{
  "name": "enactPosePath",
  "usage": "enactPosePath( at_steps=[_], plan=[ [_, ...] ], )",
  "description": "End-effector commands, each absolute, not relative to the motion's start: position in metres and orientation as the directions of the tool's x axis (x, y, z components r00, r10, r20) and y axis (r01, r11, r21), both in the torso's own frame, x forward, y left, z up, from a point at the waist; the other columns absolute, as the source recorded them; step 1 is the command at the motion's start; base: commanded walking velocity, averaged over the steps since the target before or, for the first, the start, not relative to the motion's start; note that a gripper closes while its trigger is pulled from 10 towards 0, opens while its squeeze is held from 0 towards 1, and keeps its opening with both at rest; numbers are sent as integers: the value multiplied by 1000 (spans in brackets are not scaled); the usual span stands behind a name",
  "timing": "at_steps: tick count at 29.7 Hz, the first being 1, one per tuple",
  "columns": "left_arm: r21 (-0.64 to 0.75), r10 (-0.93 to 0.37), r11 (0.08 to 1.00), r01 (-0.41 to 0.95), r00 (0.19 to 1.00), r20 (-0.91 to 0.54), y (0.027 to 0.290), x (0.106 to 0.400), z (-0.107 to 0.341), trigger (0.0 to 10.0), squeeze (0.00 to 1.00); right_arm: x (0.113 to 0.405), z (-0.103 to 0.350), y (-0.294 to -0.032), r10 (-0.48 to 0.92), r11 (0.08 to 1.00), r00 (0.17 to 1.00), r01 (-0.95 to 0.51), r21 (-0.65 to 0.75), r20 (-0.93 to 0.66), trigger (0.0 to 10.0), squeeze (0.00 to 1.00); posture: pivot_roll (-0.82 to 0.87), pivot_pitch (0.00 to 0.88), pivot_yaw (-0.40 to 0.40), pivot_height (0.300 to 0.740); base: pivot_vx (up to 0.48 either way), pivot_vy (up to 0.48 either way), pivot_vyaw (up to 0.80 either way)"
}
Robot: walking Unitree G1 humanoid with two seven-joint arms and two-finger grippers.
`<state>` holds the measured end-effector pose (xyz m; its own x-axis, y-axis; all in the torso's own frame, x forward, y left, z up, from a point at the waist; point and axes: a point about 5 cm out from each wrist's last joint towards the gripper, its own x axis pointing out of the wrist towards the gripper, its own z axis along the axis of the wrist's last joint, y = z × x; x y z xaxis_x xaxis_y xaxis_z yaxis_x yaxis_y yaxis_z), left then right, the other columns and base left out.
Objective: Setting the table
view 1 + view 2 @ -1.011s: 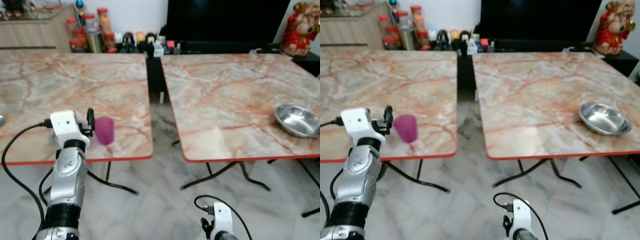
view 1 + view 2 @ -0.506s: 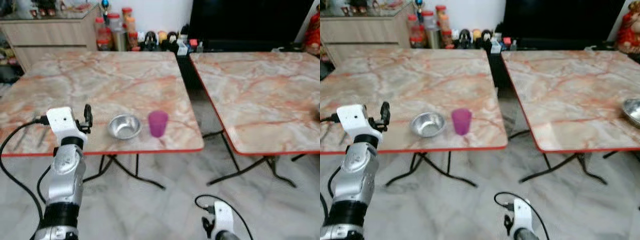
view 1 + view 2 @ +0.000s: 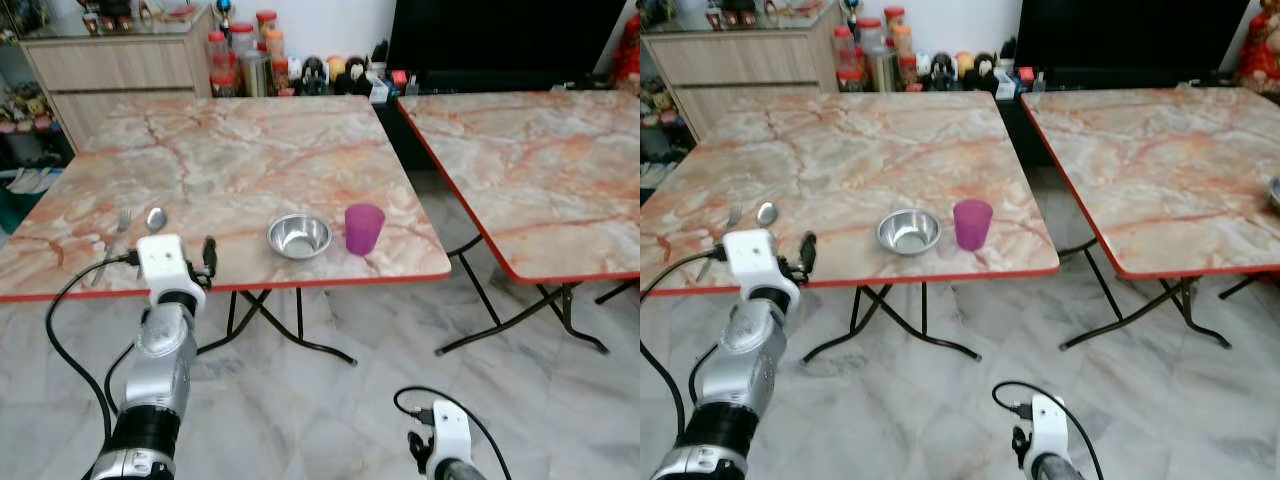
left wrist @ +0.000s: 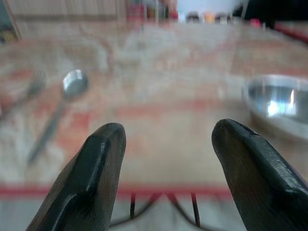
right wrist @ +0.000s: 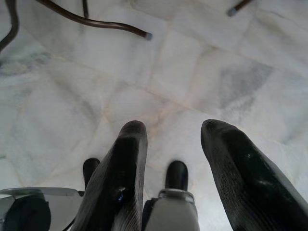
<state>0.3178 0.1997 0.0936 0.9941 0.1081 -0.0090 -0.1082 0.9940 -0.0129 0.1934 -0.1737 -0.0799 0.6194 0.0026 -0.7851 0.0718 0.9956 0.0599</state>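
A marble-patterned worktop (image 3: 250,150) with a red edge stands in front of the robot. A second worktop of the same kind (image 3: 540,170) lies well off to the right, across a gap of pale tiled floor (image 3: 330,400).

The left pincer (image 4: 166,159) is raised at the near edge of the first worktop, pointing across it. Its two black fingers (image 4: 98,178) are spread apart with nothing between them.

The right pincer (image 5: 173,168) hangs low, aimed at the floor, its fingers also apart and empty.

These things for the table setting lie beyond the left pincer, on the worktop:
- A small steel bowl (image 3: 298,236) sits ahead of it and to its right, near the front edge.
- A purple cup (image 3: 364,229) stands upright just beside the bowl, farther right again, apart from it.
- A spoon (image 3: 152,221) lies ahead of the pincer and slightly to its left.
- A fork (image 3: 113,232) lies just beside the spoon, farther left.

Both pieces of cutlery run lengthwise away from the robot, heads at the far end and handles toward the near edge.

Judging by this layout, the left arm is clearly the nearer one for each of these items. The spoon looks closest, needing only a short reach forward and a little left.
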Motion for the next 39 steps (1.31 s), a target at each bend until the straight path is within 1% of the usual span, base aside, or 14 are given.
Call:
enactPosePath(
  at_steps=[1,5,6,11,12,13,15,16,17,22,24,28,35,39],
  plan=[
    [33,119,992,-118,993,-25,209,310,84,10000,0,194,-79,-178,-13,994,627,94,58,-779,10000,0,50,0,-6,740,0,0,0],
    [64,143,988,-138,987,-76,222,295,66,10000,0,193,-80,-179,-19,994,624,99,55,-781,10000,0,56,0,-2,740,0,0,0],
    [103,154,985,-140,978,-139,229,285,50,10000,0,192,-80,-179,-20,993,621,102,55,-783,10000,0,55,0,1,740,0,0,0],
    [138,165,981,-134,956,-242,237,273,29,10000,0,191,-80,-178,-20,993,620,104,58,-784,10000,0,54,0,9,740,0,0,0],
    [167,159,980,-112,940,-301,237,269,18,10000,0,191,-80,-177,-20,992,621,109,61,-784,10000,0,49,0,19,740,0,0,0],
    [167,159,980,-112,940,-301,237,269,18,10000,0,191,-80,-177,-20,992,621,109,61,-784,10000,0,49,0,19,740,0,0,0],
    [187,140,981,-58,876,-462,236,254,-11,10000,0,192,-80,-176,-22,991,622,118,66,-782,10000,0,40,0,30,740,0,0,0],
    [187,140,981,-58,876,-462,236,254,-11,10000,0,192,-80,-176,-22,991,622,118,66,-782,10000,0,40,0,30,740,0,0,0],
    [192,136,981,-41,847,-514,234,248,-21,10000,0,192,-80,-177,-24,990,623,122,66,-782,10000,0,40,0,30,740,0,0,0],
    [191,131,981,-25,813,-568,232,240,-31,10000,0,191,-81,-177,-27,990,621,127,66,-783,10000,0,32,0,37,740,0,0,0],
    [184,123,983,-12,782,-611,230,233,-39,10000,0,188,-82,-179,-32,989,616,135,65,-787,10000,0,14,0,50,740,0,0,0],
    [181,122,983,-9,773,-623,230,230,-41,10000,0,187,-83,-179,-34,988,614,138,64,-789,10000,0,14,0,50,740,0,0,0],
    [151,101,989,3,724,-683,222,220,-53,10000,0,180,-86,-183,-47,986,600,158,60,-799,10000,0,6,0,59,740,0,0,0],
    [160,101,987,18,703,-704,220,220,-56,10000,0,182,-85,-182,-46,985,602,159,63,-797,10000,0,7,0,59,740,290,0,0]
  ],
)
